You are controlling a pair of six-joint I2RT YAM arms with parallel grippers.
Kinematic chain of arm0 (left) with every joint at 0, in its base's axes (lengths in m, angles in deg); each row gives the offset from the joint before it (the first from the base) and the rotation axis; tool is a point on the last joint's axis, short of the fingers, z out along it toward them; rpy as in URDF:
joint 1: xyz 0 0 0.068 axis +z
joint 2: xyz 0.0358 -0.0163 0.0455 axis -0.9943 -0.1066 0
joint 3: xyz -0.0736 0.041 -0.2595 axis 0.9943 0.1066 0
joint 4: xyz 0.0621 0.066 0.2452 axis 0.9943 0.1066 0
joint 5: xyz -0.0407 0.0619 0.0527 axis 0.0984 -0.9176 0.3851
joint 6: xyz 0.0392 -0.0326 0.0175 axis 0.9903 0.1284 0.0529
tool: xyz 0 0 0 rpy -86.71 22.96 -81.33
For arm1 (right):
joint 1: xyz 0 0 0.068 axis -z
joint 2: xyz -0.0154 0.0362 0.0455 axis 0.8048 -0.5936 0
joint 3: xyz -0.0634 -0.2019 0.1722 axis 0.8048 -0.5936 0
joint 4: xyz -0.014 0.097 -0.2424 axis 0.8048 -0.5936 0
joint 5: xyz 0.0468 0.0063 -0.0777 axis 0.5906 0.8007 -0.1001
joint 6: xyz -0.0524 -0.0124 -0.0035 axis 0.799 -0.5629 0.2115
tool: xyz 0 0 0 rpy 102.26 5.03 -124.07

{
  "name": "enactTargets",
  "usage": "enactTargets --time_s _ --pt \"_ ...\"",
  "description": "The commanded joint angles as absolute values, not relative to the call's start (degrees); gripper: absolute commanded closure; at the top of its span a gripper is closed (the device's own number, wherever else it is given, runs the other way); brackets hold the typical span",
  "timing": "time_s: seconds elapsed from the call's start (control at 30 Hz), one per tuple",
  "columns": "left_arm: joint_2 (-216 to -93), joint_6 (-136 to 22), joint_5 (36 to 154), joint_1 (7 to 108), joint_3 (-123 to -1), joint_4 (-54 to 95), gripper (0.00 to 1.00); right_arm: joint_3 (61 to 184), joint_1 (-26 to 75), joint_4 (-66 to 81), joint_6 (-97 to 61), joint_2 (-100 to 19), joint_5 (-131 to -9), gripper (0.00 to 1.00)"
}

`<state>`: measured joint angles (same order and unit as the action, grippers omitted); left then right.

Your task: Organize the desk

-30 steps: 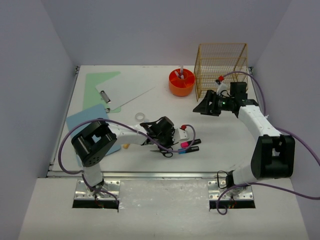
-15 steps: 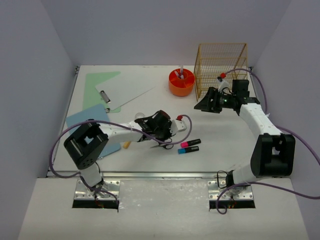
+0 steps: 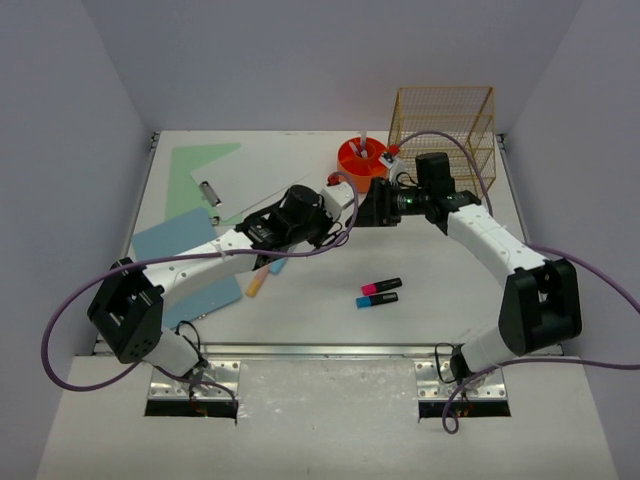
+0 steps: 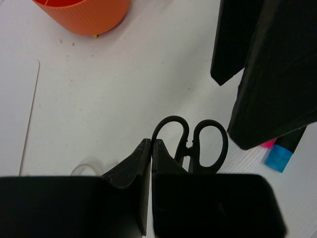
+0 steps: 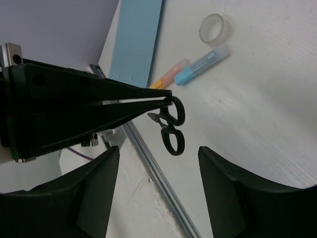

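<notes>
In the left wrist view the scissors show only their handle loops; the blades are hidden by the closed fingers of the left gripper. The orange cup is cut off by the top edge, the tape roll is half covered, and the highlighters lie mostly behind the right gripper, whose fingers are blurred. From above the scissors' handle loops can be made out.

We count one desk, one wire basket, one orange cup, one pair of scissors, one roll of tape and one clipboard. Markers come to four: the pink marker, the blue marker, the pale orange marker and the pale blue marker. We count two loose sheets: the green sheet and the blue sheet.
</notes>
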<state>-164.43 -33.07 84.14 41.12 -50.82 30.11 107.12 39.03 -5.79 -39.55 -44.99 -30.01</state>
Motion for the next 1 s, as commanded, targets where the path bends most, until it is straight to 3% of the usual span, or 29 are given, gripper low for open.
enactTargets --time_s 0.0,0.43,0.9,0.97 --pt "-163.14 -36.12 82.57 41.36 -52.91 29.57 1.0 111.52 36.46 -0.09 -43.8 -48.19 -28.6 0.36" --pt "-163.04 -37.16 82.5 41.43 -53.41 29.3 1.0 112.48 34.63 -0.51 -41.44 -53.93 -29.74 0.44" --pt "-163.77 -38.47 82.21 41.78 -54.39 28.35 1.0 112.71 32.76 -0.57 -38.99 -54.9 -27.54 0.72" --pt "-163.84 -38.49 82.57 41.78 -54.42 28.42 1.0 113.05 32.76 -0.75 -38.65 -54.92 -27.95 0.89"
